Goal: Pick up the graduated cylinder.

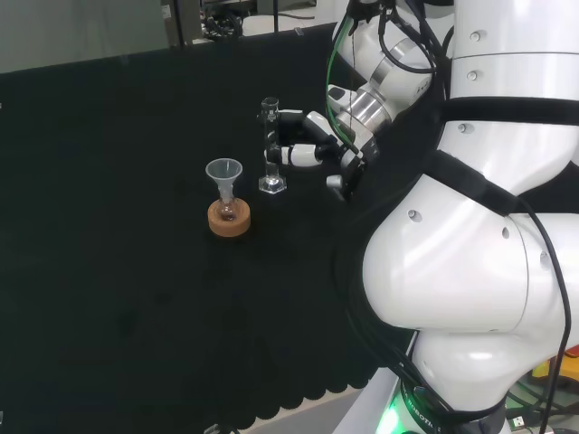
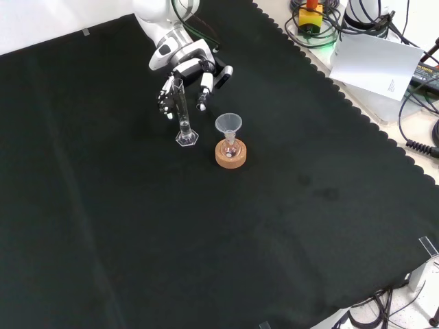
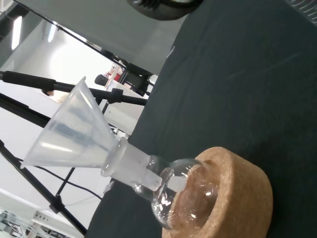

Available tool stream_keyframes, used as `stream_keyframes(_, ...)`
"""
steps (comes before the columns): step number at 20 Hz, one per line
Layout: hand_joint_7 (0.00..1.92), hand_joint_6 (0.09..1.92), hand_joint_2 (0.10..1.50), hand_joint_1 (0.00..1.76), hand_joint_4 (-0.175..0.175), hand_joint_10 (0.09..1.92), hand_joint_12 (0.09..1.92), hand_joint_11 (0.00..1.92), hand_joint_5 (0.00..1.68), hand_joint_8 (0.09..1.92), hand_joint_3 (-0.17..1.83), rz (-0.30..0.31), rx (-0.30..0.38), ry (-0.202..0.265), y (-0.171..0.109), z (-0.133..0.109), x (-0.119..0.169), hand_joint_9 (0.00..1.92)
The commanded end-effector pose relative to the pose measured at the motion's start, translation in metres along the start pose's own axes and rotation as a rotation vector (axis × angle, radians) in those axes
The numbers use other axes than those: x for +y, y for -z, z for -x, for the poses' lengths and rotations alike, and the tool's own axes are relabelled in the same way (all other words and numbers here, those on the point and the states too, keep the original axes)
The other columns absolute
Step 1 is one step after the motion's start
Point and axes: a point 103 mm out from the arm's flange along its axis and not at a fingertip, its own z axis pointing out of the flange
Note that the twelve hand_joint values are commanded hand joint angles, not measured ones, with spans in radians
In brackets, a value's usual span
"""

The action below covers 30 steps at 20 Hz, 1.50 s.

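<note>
Now the hand (image 2: 184,77) sits at the graduated cylinder (image 2: 184,116), upper centre of the front view, fingers (image 1: 303,155) curled around the upright tube, whose base rests on the black cloth (image 2: 288,226). Just right, a funnel (image 2: 228,125) tops a small flask (image 3: 181,193) in its cork ring (image 2: 231,156).

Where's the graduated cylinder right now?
In the head view the graduated cylinder stands upright on the black cloth, just right of the funnel-topped flask on its cork ring, with the robot hand at its right side.

Whether the fingers (image 2: 167,96) touch the cylinder (image 2: 184,120) is unclear.
</note>
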Motion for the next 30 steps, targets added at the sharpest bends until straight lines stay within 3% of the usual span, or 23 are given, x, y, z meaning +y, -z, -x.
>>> stream_keyframes(1,0.42,0.12,0.99,1.13,-0.040,0.49,1.23,0.47,0.60,0.58,-0.17,-0.005,0.026,0.014,-0.003,0.000,0.001,0.68)
stream_keyframes(9,0.44,0.16,0.99,1.14,-0.043,0.47,1.19,0.54,0.60,0.59,-0.17,0.003,0.059,0.010,-0.007,0.004,0.003,0.73)
stream_keyframes(15,0.51,0.43,1.00,1.15,-0.039,0.37,1.16,0.59,0.55,0.56,-0.17,0.000,0.085,0.013,-0.012,0.009,0.003,0.82)
stream_keyframes(30,0.47,0.54,1.04,1.13,-0.031,0.36,1.17,0.54,0.53,0.56,-0.17,0.031,0.074,0.022,-0.008,0.004,0.013,0.78)
